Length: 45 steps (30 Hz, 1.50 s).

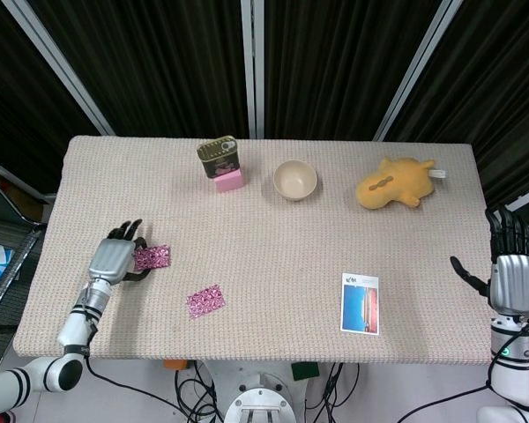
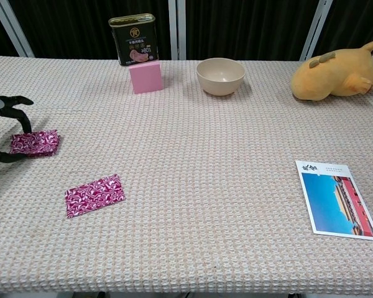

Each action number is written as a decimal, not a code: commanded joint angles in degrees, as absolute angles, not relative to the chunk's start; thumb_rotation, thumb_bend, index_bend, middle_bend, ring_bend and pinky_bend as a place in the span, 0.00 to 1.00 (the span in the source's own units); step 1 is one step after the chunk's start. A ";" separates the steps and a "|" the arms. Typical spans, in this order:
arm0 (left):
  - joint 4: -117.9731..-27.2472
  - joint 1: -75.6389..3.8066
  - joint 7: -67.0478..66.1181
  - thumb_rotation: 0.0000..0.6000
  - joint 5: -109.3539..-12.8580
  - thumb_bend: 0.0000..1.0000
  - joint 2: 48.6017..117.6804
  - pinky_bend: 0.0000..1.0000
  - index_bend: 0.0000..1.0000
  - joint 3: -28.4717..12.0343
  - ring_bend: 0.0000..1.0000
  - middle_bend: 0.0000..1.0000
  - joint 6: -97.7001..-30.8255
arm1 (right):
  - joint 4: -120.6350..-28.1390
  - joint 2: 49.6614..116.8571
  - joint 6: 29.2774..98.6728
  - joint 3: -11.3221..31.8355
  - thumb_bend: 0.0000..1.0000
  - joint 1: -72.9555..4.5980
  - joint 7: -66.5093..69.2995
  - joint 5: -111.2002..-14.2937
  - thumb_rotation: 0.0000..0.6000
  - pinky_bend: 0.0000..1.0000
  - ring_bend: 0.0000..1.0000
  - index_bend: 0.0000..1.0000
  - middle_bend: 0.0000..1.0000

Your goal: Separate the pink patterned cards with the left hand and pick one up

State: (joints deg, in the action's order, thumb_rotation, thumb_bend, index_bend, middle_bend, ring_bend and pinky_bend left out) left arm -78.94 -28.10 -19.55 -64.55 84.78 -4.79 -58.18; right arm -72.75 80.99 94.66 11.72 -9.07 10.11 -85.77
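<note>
Two pink patterned cards lie apart at the table's left. One card (image 1: 205, 300) (image 2: 94, 195) lies flat by itself near the front edge. The other card (image 1: 152, 257) (image 2: 36, 142) sits slightly tilted, low over the cloth. Its left end is between the thumb and fingers of my left hand (image 1: 113, 260) (image 2: 2, 127), which pinches it. The chest view shows only the dark fingers and a piece of the grey palm of that hand, at the frame's left edge. My right hand (image 1: 514, 275) stands upright beyond the table's right edge, fingers spread, holding nothing.
At the back stand a tin (image 1: 218, 156) on a pink block (image 1: 228, 181), a beige bowl (image 1: 295, 179) and a yellow plush toy (image 1: 393, 184). A photo postcard (image 1: 360, 304) lies front right. The woven table cloth (image 1: 273, 256) covers the whole top.
</note>
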 commanded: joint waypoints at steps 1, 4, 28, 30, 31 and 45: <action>-78.46 -28.35 -20.21 0.76 -65.01 0.22 85.08 0.15 0.38 -4.68 0.00 0.01 -58.47 | -72.84 80.96 94.53 11.69 0.43 -9.07 10.01 -85.71 1.00 0.00 0.00 0.00 0.00; -78.00 -28.54 -20.64 0.76 -65.07 0.22 85.29 0.15 0.38 -4.60 0.00 0.01 -58.34 | -73.04 80.88 94.56 11.68 0.43 -9.06 9.82 -85.73 1.00 0.00 0.00 0.00 0.00; -78.31 -29.06 -22.26 0.77 -64.17 0.22 84.99 0.15 0.34 -4.04 0.00 0.01 -57.27 | -72.39 81.04 93.86 11.43 0.39 -9.04 10.26 -85.44 1.00 0.00 0.00 0.00 0.00; -78.17 -29.05 -22.53 0.77 -64.28 0.22 85.06 0.15 0.33 -3.97 0.00 0.01 -57.50 | -72.32 81.10 93.78 11.42 0.39 -9.04 10.23 -85.37 1.00 0.00 0.00 0.00 0.00; -78.15 -29.03 -22.58 0.77 -64.26 0.22 85.10 0.15 0.32 -3.98 0.00 0.01 -57.59 | -72.30 81.12 93.76 11.42 0.39 -9.04 10.24 -85.34 1.00 0.00 0.00 0.00 0.00; -78.48 -28.85 -22.90 0.76 -63.98 0.22 85.06 0.15 0.27 -3.92 0.00 0.01 -57.99 | -72.26 81.10 93.73 11.43 0.39 -8.97 10.42 -85.26 1.00 0.00 0.00 0.00 0.00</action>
State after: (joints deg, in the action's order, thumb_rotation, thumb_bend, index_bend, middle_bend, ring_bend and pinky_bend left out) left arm -78.47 -28.85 -22.89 -63.97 85.06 -3.92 -57.99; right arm -72.26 81.10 93.73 11.43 -8.98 10.41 -85.26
